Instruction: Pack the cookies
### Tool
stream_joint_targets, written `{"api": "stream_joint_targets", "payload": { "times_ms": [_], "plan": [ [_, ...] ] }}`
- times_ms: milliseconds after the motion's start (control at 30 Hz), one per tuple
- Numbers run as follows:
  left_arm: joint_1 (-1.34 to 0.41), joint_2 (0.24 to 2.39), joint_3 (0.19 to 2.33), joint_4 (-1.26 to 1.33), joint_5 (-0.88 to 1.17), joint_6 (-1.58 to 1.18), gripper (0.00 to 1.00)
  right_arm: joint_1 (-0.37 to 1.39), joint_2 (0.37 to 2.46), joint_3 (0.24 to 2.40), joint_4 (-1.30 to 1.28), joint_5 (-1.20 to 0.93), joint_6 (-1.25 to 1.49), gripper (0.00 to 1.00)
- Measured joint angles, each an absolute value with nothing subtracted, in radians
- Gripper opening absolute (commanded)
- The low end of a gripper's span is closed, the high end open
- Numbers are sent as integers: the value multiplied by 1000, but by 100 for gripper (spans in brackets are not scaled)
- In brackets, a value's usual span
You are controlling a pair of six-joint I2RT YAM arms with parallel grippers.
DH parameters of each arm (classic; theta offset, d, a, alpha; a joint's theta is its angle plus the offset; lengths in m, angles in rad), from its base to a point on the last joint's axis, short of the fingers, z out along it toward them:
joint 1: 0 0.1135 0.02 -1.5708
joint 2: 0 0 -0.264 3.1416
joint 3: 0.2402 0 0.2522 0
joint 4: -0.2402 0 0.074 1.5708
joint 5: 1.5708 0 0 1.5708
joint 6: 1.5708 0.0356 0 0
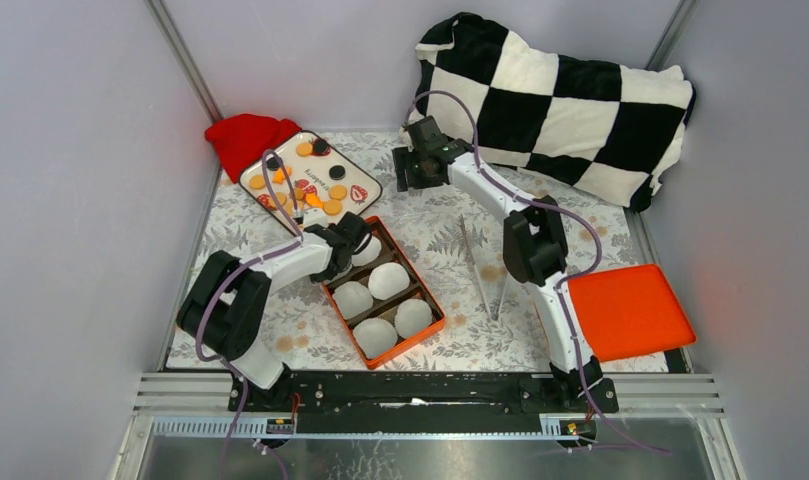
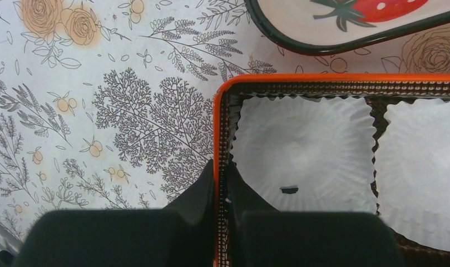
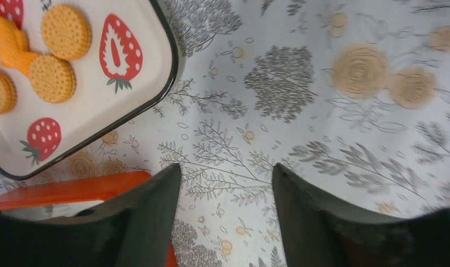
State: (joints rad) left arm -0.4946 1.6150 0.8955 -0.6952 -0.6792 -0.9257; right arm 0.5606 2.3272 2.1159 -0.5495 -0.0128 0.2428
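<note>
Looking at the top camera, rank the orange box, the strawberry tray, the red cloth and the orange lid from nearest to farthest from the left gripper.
1. orange box: at the left gripper itself, its wall between the jaws.
2. strawberry tray: just behind the gripper.
3. red cloth: back left corner.
4. orange lid: far right side.

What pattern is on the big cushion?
Black-and-white checks on the cushion, clearest in the top view.

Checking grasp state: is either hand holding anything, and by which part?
Left hand pinches the orange box by its side wall, near a corner. Right hand is open, holding nothing.
</note>
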Motion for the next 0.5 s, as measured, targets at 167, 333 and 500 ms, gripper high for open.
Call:
{"api": "stream_joint_targets", "payload": {
  "times_ms": [167,333,500],
  "plan": [
    [-492,1593,875,-675,-664,-928,7,589,2432,2162,-539,-82,260,76],
    [-491,1586,871,-668,-657,-923,8,619,2490,2188,-523,-153,283,87],
    [-488,1563,857,-649,-626,-906,10,632,2544,2259,-497,-192,305,86]
  ]
}}
